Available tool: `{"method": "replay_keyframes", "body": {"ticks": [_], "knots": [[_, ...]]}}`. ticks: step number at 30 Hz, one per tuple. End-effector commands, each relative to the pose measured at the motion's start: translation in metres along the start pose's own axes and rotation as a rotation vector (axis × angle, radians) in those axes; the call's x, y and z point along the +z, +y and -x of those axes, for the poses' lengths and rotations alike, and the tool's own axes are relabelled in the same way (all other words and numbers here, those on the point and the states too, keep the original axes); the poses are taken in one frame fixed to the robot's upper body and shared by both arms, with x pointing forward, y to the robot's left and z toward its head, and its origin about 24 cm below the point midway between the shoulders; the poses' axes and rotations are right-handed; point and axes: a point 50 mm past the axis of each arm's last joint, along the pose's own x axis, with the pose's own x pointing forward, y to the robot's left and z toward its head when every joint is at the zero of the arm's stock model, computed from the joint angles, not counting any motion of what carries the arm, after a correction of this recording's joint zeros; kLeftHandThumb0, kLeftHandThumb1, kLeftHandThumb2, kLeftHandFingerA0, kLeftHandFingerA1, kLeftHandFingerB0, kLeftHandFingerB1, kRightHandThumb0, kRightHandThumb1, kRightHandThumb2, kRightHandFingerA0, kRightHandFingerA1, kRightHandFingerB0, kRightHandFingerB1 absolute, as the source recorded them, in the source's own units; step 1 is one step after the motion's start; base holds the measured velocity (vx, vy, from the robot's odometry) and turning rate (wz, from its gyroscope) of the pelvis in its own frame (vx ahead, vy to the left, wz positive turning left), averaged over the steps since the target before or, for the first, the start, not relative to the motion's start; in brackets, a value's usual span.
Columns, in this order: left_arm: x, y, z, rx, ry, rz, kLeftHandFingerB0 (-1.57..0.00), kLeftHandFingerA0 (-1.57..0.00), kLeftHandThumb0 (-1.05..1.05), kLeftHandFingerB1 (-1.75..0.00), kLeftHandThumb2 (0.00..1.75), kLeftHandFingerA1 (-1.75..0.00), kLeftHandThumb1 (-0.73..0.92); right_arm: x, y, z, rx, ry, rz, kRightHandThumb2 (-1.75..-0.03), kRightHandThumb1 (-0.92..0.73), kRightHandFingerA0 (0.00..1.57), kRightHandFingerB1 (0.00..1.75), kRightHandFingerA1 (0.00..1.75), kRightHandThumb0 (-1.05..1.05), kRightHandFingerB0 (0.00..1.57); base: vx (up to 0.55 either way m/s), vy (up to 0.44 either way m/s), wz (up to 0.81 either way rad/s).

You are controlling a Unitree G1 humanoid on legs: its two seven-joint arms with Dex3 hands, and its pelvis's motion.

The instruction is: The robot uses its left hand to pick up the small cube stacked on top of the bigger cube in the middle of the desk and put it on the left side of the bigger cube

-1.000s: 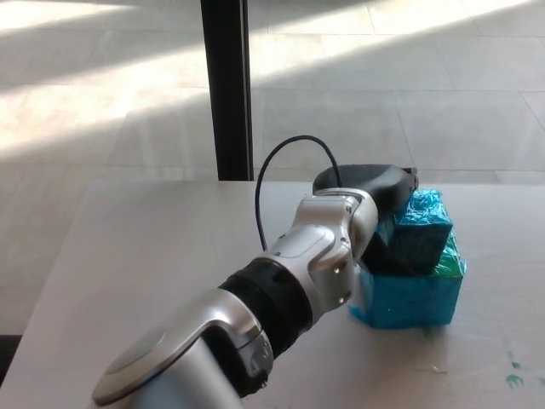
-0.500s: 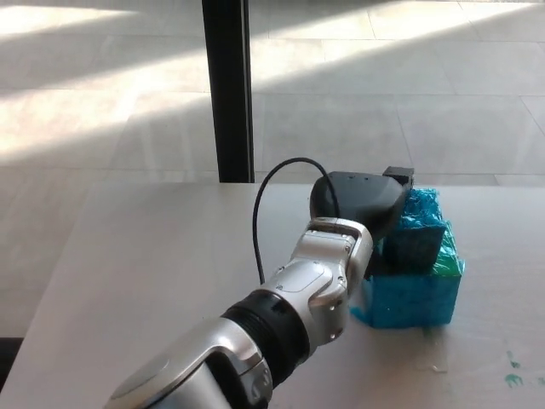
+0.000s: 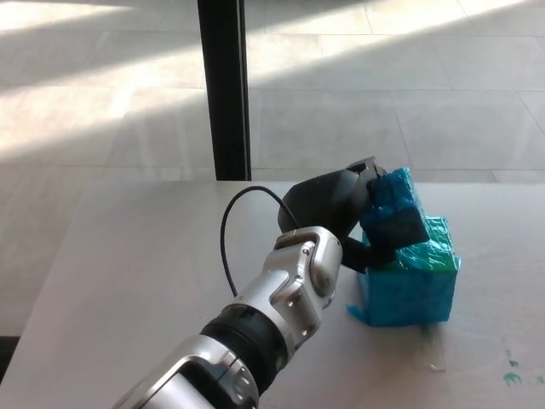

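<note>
step: lift-off | left hand (image 3: 345, 204) clamps small cube (image 3: 393, 209), tilted above bigger cube (image 3: 409, 277) | next: carry left, lower onto desk (image 3: 145, 256)

small cube (image 3: 393, 209): 1 | bigger cube (image 3: 410, 285): 1 | hand (image 3: 336, 204): 1 | desk (image 3: 128, 264): 1

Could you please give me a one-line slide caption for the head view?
Left hand holds the small cube, tilted, just above the bigger cube on the desk.
</note>
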Motion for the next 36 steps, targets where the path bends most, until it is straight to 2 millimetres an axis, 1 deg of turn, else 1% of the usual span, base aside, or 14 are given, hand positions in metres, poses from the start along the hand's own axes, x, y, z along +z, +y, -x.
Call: {"method": "replay_keyframes", "body": {"ticks": [1, 6, 11, 13, 14, 17, 18, 19, 20, 24, 29, 30, 32, 36], "knots": [[0.018, -0.023, 0.006, -0.089, -0.019, 0.038, -0.74, -0.85, -0.22, -1.28, 0.84, -1.65, 0.68, 0.001, -0.008, 0.002, -0.021, -0.012, 0.011, -0.61, -0.72, 0.62, 0.43, 0.67, -0.39, 0.56, 0.00, 0.000, 0.00], [0.018, -0.021, 0.005, -0.094, -0.030, 0.035, -0.74, -0.82, -0.22, -1.11, 0.85, -1.58, 0.65, 0.000, -0.008, 0.002, -0.034, 0.001, 0.012, -0.62, -0.72, 0.62, 0.43, 0.66, -0.40, 0.55, 0.00, 0.000, 0.00], [0.014, -0.016, 0.003, -0.054, -0.035, 0.032, -0.75, -0.84, -0.20, -1.21, 0.83, -1.63, 0.61, 0.000, -0.008, 0.002, -0.023, -0.004, 0.025, -0.62, -0.73, 0.61, 0.44, 0.68, -0.41, 0.54, 0.00, 0.000, 0.00], [0.013, -0.013, 0.003, -0.049, -0.039, 0.013, -0.76, -0.75, -0.22, -0.99, 0.85, -1.48, 0.63, 0.000, -0.008, 0.002, -0.024, -0.001, 0.026, -0.61, -0.73, 0.62, 0.43, 0.69, -0.42, 0.55, 0.00, 0.000, 0.00], [0.009, -0.007, 0.000, -0.045, -0.032, 0.038, -0.70, -0.85, -0.18, -1.26, 0.76, -1.69, 0.65, 0.000, -0.009, 0.003, -0.021, -0.008, 0.033, -0.62, -0.73, 0.60, 0.44, 0.66, -0.41, 0.52, 0.00, 0.000, 0.00], [0.006, 0.002, -0.003, -0.034, -0.031, 0.050, -0.65, -0.83, -0.18, -1.32, 0.76, -1.70, 0.64, 0.000, -0.009, 0.003, -0.023, -0.005, 0.043, -0.62, -0.73, 0.61, 0.43, 0.64, -0.41, 0.52, 0.00, 0.000, 0.00], [0.006, 0.009, -0.005, -0.020, -0.020, 0.040, -0.64, -0.78, -0.23, -1.54, 0.88, -1.75, 0.58, 0.000, -0.010, 0.003, -0.024, -0.002, 0.045, -0.62, -0.73, 0.60, 0.43, 0.63, -0.42, 0.52, 0.00, 0.000, 0.00], [0.004, 0.022, -0.008, 0.021, -0.054, 0.028, -0.71, -0.81, -0.20, -1.54, 0.90, -1.75, 0.56, -0.001, -0.010, 0.003, -0.027, 0.000, 0.048, -0.62, -0.73, 0.61, 0.42, 0.62, -0.42, 0.51, 0.00, 0.000, 0.00], [0.004, 0.025, -0.009, 0.023, -0.054, 0.016, -0.76, -0.74, -0.26, -1.28, 0.84, -1.53, 0.63, -0.001, -0.010, 0.003, -0.024, -0.001, 0.048, -0.62, -0.73, 0.59, 0.43, 0.62, -0.43, 0.50, 0.00, 0.000, 0.00], [0.006, 0.061, -0.018, 0.076, -0.070, 0.026, -0.71, -0.80, -0.22, -1.50, 0.84, -1.75, 0.65, 0.000, -0.008, 0.003, -0.019, -0.007, 0.043, -0.62, -0.73, 0.57, 0.43, 0.61, -0.45, 0.49, 0.00, 0.000, 0.00], [0.009, 0.088, -0.020, 0.114, -0.111, 0.071, -0.79, -0.88, -0.22, -1.47, 1.12, -1.75, 0.52, 0.001, -0.008, 0.002, -0.028, -0.001, 0.058, -0.62, -0.74, 0.60, 0.42, 0.62, -0.45, 0.48, 0.00, 0.000, 0.00], [0.011, 0.100, -0.022, 0.105, -0.092, 0.081, -0.83, -0.91, -0.26, -1.27, 1.06, -1.70, 0.55, 0.000, -0.009, 0.002, -0.027, 0.005, 0.068, -0.62, -0.73, 0.59, 0.42, 0.59, -0.46, 0.47, 0.00, 0.000, 0.00], [0.011, 0.106, -0.022, 0.114, -0.101, 0.086, -0.79, -0.90, -0.21, -1.48, 1.11, -1.75, 0.48, 0.000, -0.009, 0.003, -0.025, 0.003, 0.073, -0.62, -0.74, 0.58, 0.43, 0.57, -0.47, 0.46, 0.00, 0.000, 0.00], [0.008, 0.125, -0.021, 0.138, -0.116, 0.089, -0.79, -0.89, -0.21, -1.47, 1.07, -1.75, 0.50, -0.001, -0.008, 0.003, -0.024, 0.006, 0.068, -0.62, -0.74, 0.58, 0.42, 0.58, -0.47, 0.47, 0.00, 0.000, 0.00]]}}
